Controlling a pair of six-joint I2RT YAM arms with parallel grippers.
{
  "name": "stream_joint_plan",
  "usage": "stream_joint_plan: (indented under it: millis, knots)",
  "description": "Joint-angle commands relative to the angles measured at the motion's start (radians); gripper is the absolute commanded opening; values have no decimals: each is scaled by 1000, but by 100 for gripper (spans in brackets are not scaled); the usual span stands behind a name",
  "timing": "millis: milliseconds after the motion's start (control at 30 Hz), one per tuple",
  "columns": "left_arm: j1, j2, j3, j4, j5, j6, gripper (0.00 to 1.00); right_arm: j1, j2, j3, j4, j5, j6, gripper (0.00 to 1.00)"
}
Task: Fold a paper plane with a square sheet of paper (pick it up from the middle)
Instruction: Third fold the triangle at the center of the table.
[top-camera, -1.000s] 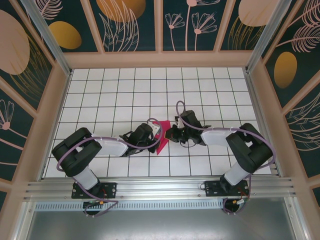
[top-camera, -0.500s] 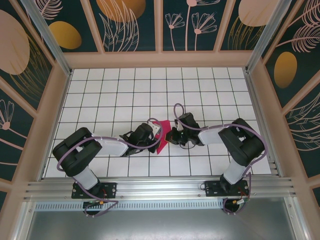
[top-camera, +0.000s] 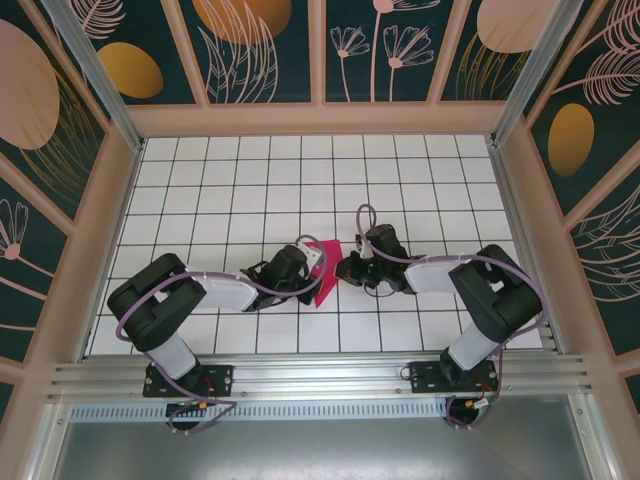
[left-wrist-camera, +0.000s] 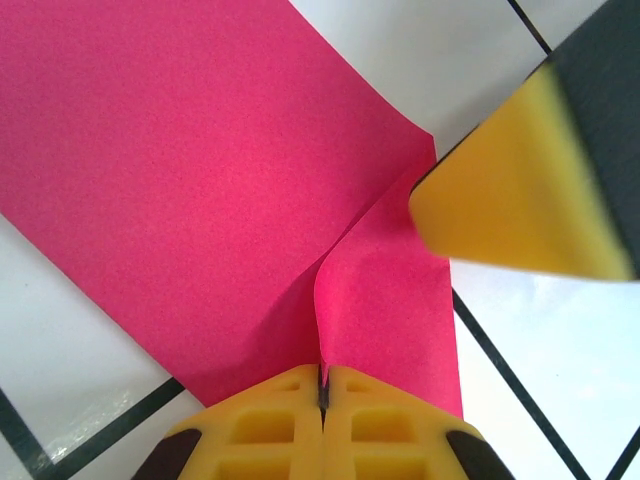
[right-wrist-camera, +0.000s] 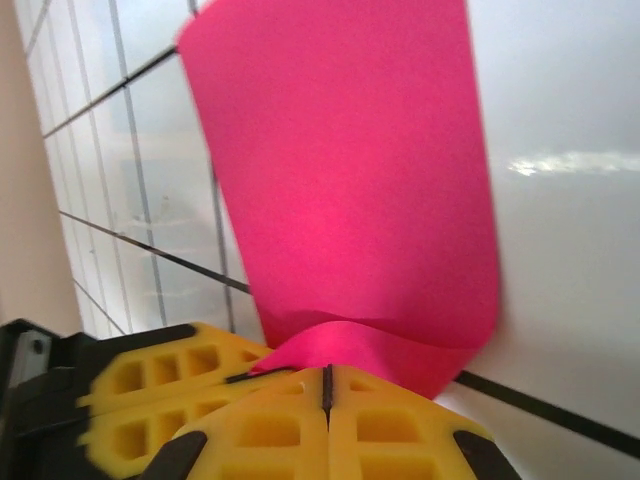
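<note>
a white table ruled into squares by dark lines (top-camera: 200, 180) lay inside dark teal wall panels painted with pale flowers and gold ovals (top-camera: 270, 60). the left gripper (left-wrist-camera: 322, 388), two yellow latticed fingers, had its jaws pressed together with a raised ridge of the thin magenta-red square sheet of paper (left-wrist-camera: 200, 170) running into the seam, so it read as pinching that fold. the right gripper (right-wrist-camera: 327, 388), of the same yellow make, was likewise closed, a curled lip of the sheet under its empty tips. from above, the two grippers faced each other close together, about midway across the near half of the table, with the paper between them, partly on the tiles and partly lifted. the sheet was bent into a narrower shape, one flap raised over a flat part, but no pointed dart had formed; i judged this an early or middle fold. the next move would call for laying that flap down with edges matched and pressing the crease flat without tearing the thin paper. no brand, label or writing could be read anywhere.
</note>
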Motion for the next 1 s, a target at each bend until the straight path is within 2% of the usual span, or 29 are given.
stream_joint_plan:
  millis: [0,167,333,500,700,967]
  knots:
    - [4,36,7,-44,-4,14,0,-5,51,-11,38,-11,-22,1]
    - [5,35,4,-46,-7,14,0,-11,74,1,-17,4,-31,0]
    - [4,37,-2,-43,-9,15,0,-20,-57,5,-46,27,-29,1]
    - [4,37,3,-49,-8,18,0,-41,-97,-6,-24,37,-22,1]
    - [4,37,17,-57,-9,23,0,-48,-5,-10,41,4,-1,1]
    - [5,62,22,-62,-8,25,0,-59,99,22,-5,20,-24,0]
